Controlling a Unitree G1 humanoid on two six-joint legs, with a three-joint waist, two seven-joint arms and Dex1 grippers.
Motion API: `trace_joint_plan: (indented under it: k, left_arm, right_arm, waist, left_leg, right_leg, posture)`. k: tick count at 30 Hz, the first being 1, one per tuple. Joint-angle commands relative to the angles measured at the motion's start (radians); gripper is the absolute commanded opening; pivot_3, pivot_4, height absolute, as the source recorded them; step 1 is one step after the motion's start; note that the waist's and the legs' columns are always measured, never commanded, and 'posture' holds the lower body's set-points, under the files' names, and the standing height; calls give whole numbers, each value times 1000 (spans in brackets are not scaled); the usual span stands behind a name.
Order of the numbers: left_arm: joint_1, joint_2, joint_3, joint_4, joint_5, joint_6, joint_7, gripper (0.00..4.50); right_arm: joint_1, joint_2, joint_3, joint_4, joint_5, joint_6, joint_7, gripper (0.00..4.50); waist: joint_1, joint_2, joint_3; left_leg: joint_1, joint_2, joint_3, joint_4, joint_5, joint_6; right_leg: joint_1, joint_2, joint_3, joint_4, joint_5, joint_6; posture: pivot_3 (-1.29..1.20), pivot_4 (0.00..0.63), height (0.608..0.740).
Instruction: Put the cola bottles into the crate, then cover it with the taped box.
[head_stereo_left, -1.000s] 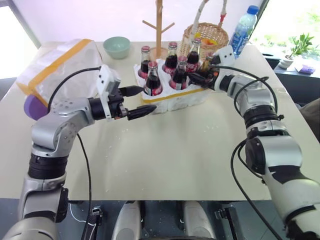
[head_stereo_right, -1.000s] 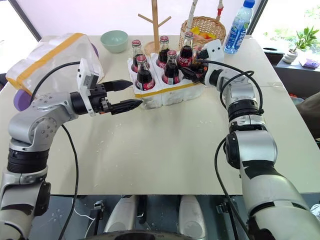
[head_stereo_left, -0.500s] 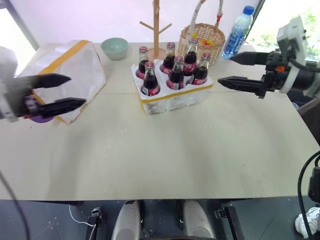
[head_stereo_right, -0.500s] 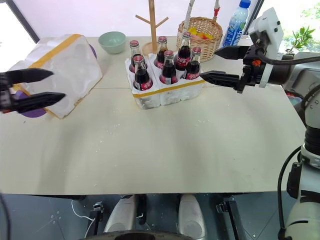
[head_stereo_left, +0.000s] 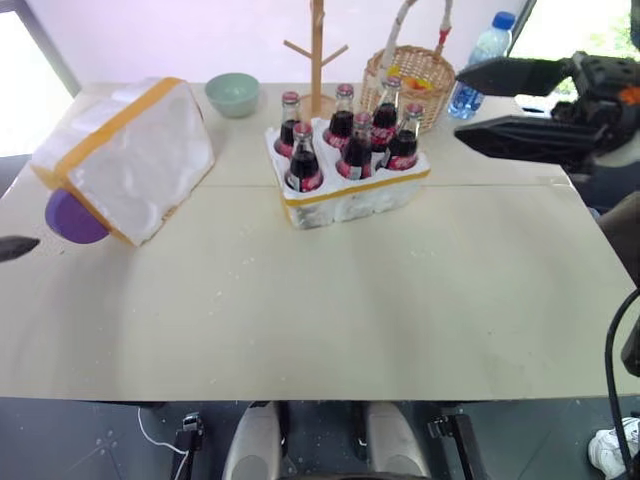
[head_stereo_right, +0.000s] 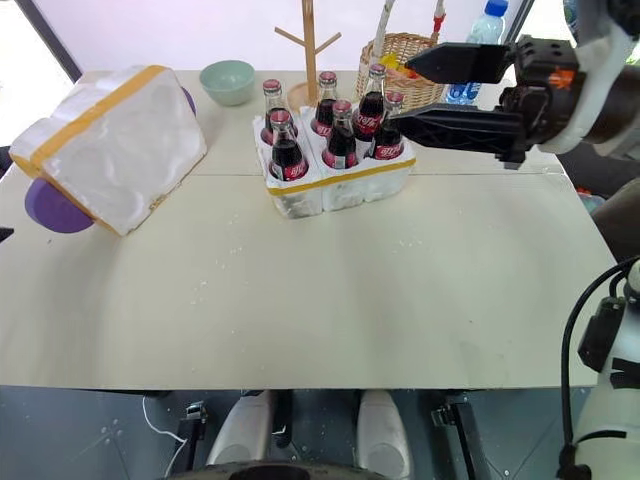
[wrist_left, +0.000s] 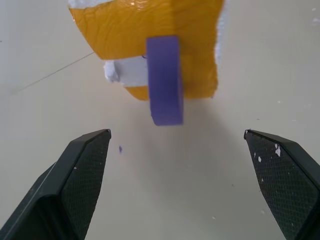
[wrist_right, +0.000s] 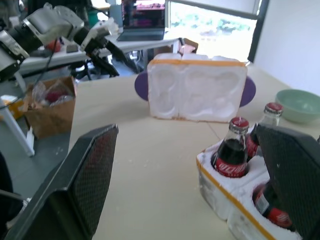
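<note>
White foam matters most now: all six cola bottles (head_stereo_right: 325, 125) already stand in the wells of the crate (head_stereo_right: 340, 185), so the step in hand is fetching the taped box (head_stereo_right: 110, 150) and setting it over them. That box lies tipped on the surface (head_stereo_right: 330, 300) at about ten o'clock from the crate, well apart from it, with a purple disc (head_stereo_right: 52, 207) sticking out from each short end.

Judging from this, a two-sided hold would serve best, one pincer on each short end, since the box is wide and light and foam dents easily. It should be turned hollow side down, raised above the red caps, then lowered straight so no bottle is knocked.

The left pincer (wrist_left: 182, 175) has its black fingers (wrist_left: 82, 172) spread fully apart, empty, aimed at the box's yellow-taped end and its purple disc, touching neither. The right pincer (head_stereo_right: 450, 95) hovers at about two o'clock over the crate, fingers wide apart, holding nothing.
</note>
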Motion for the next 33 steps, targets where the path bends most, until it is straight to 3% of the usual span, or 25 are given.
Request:
trace_joint_plan:
  k: [1, 4, 8, 16, 19, 24, 29, 33]
  left_arm:
    - [-262, -35, -206, 196, 151, -35, -4, 4500]
    - [-502, -111, -372, 390, 285, -64, -44, 4500]
    - [-680, -184, -475, 581, 399, -122, -12, 4500]
    - [-852, -271, -494, 736, 467, -189, 47, 4500]
    - [-870, -282, -494, 754, 475, -200, 51, 3701]
    - [-871, -288, -501, 763, 492, -221, 36, 1363]
    - [-878, -284, -484, 751, 488, -256, 49, 1363]
    - [-895, -294, -422, 705, 437, -389, 91, 1363]
  right_arm:
    - [-1, -9, -22, -18, 9, -15, -34, 4454]
    - [28, -9, -41, -31, 6, -20, -84, 4454]
    - [61, -11, -74, -50, 29, -11, -138, 4454]
    - [191, -60, -129, -144, 61, -12, -161, 4454]
    - [234, -90, -136, -165, 73, -12, -151, 4500]
    - [276, -107, -141, -185, 69, -38, -154, 4500]
    - [288, -113, -125, -178, 40, -72, -159, 4500]
    - [310, -120, -119, -171, 21, -88, -163, 4500]
  waist:
    - [0, -1, 0]
    - [4, -1, 0]
    - [-3, -4, 1]
    - [2, -6, 2]
    - [1, -6, 2]
    - [-2, -7, 2]
    - [-1, -7, 2]
    - [2, -7, 2]
  left_leg:
    - [-1, 0, 0, 0, 0, 0]
    - [0, -1, 0, 1, 0, 1]
    - [0, 0, -1, 2, 0, 1]
    - [-1, 0, -1, 2, 0, 1]
    - [-1, 0, -1, 3, 0, 1]
    - [-1, 0, -1, 3, 0, 1]
    - [-1, 1, -1, 3, 0, 1]
    - [-1, 1, -1, 4, 0, 1]
  right_leg:
    - [-1, 0, 0, 1, 2, 3]
    - [-1, 2, 0, 5, 4, 6]
    - [-1, 2, 0, 5, 4, 7]
    - [-1, 2, 0, 5, 4, 7]
    - [0, 2, 0, 5, 4, 7]
    - [0, 2, 0, 5, 4, 7]
    - [-1, 2, 0, 5, 4, 7]
    - [-1, 2, 0, 5, 4, 7]
  posture:
    - [0, 150, 740]
    - [0, 150, 740]
    - [0, 150, 740]
    - [0, 150, 740]
    - [0, 150, 740]
    - [0, 150, 740]
    - [0, 150, 740]
    - [0, 150, 740]
